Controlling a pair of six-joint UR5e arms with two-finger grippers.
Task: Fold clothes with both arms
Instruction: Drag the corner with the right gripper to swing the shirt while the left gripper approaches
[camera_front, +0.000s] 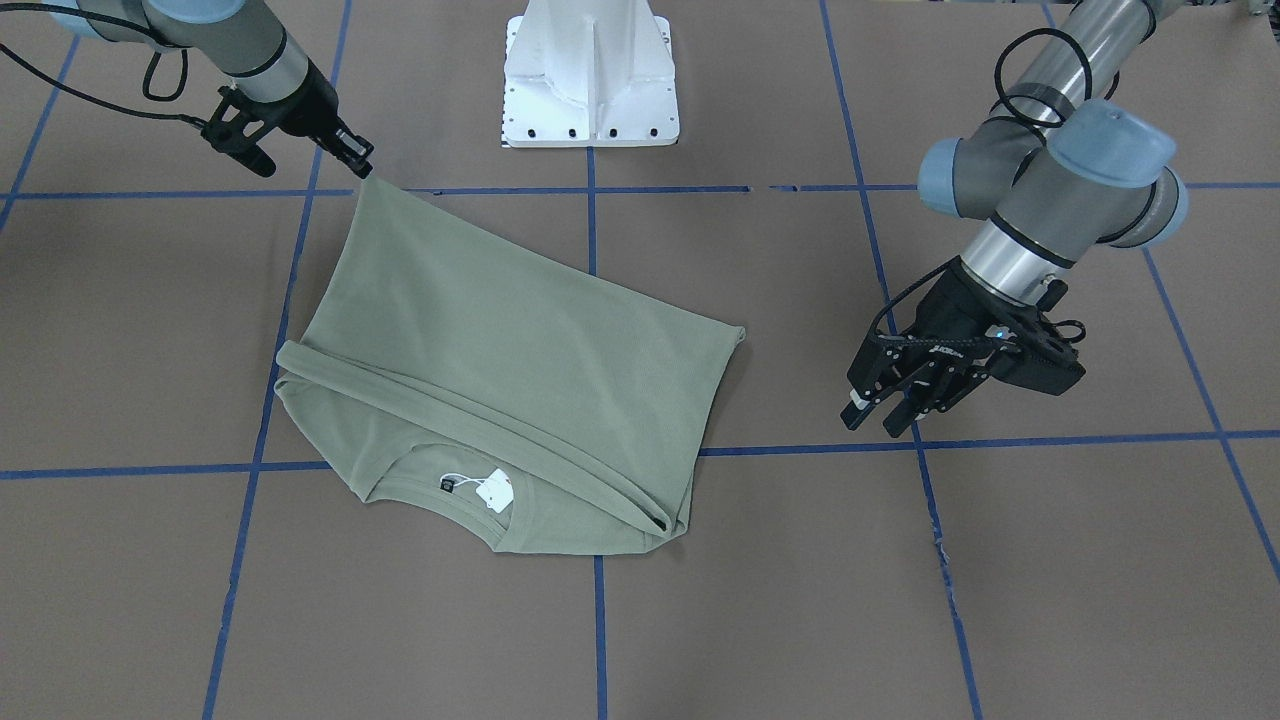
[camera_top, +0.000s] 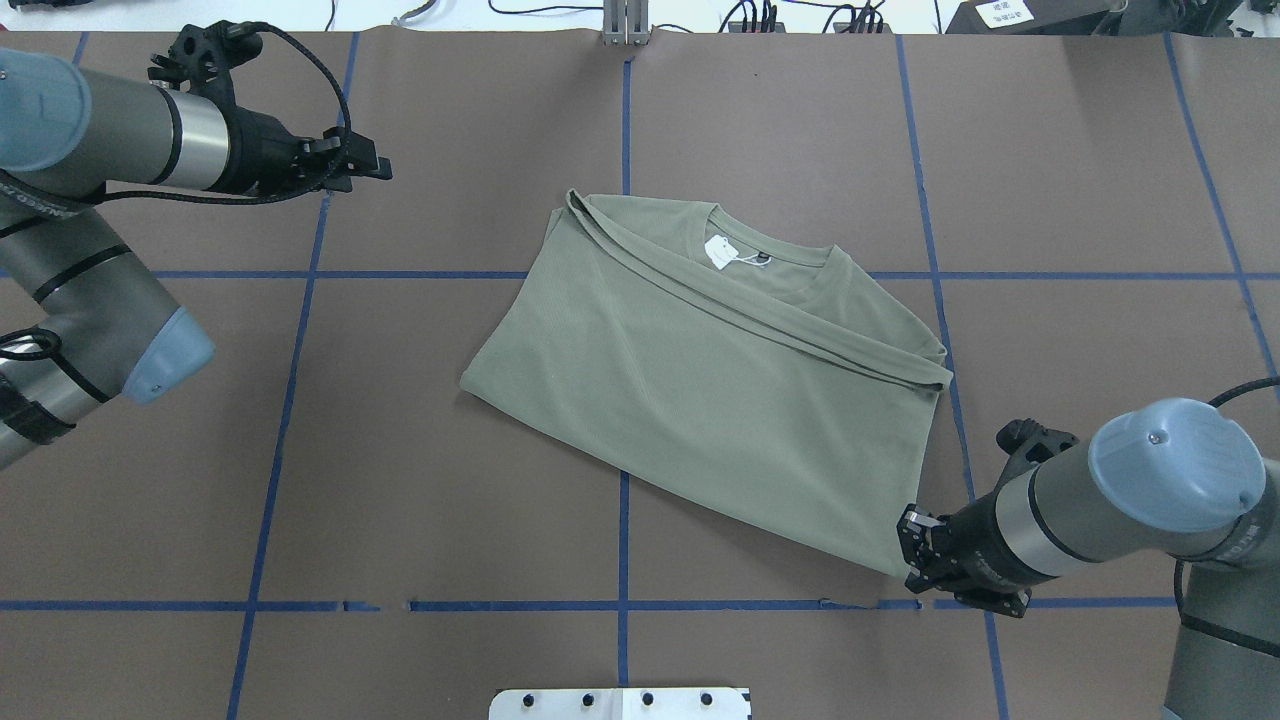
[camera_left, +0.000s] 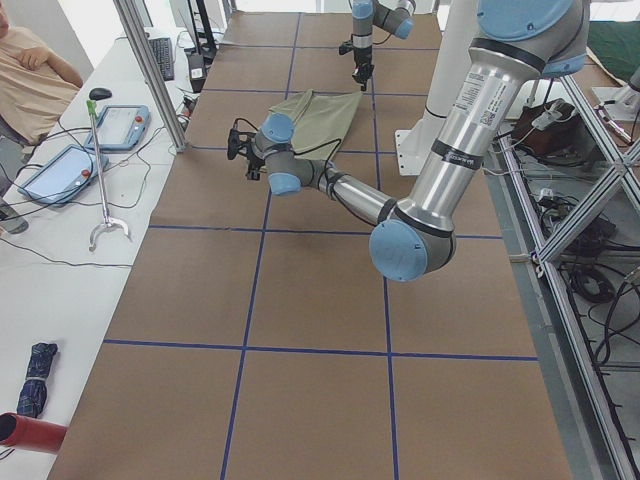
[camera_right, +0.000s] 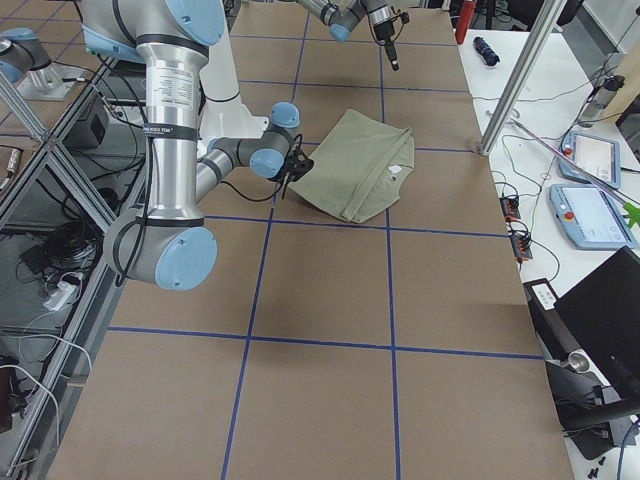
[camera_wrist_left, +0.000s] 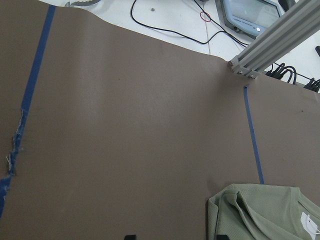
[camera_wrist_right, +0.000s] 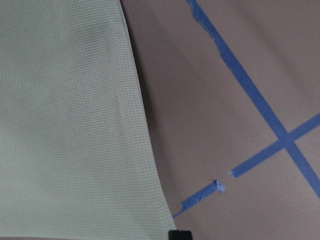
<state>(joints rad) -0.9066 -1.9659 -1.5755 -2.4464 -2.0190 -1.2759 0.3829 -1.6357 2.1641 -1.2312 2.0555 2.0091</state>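
Centrally on the desk (camera_top: 420, 480), which is covered in brown paper and crossed by blue tape (camera_top: 623, 540), the shirt (camera_top: 700, 400) is laid out, with a folded band of fabric running across it just below the collar (camera_top: 790, 285). The collar and its white tag (camera_top: 718, 250) are turned toward the side far from the robot. The shirt's near corner on the robot's right is gripped by the right end effector (camera_top: 915, 555), whose jaws are clenched on the fabric; the cloth is drawn out to a point at the jaws. In the right wrist view, the shirt's edge is seen with a shadow cast beneath it on the desk. The left end effector (camera_front: 875, 418) is held over the desk on the robot's left, well apart from the shirt, and nothing is grasped by it. Its jaws are parted: in the left wrist view the two fingertips (camera_wrist_left: 130, 236) are seen apart at the bottom edge, with only bare desk between them, and a far corner of the shirt is seen at the lower right.
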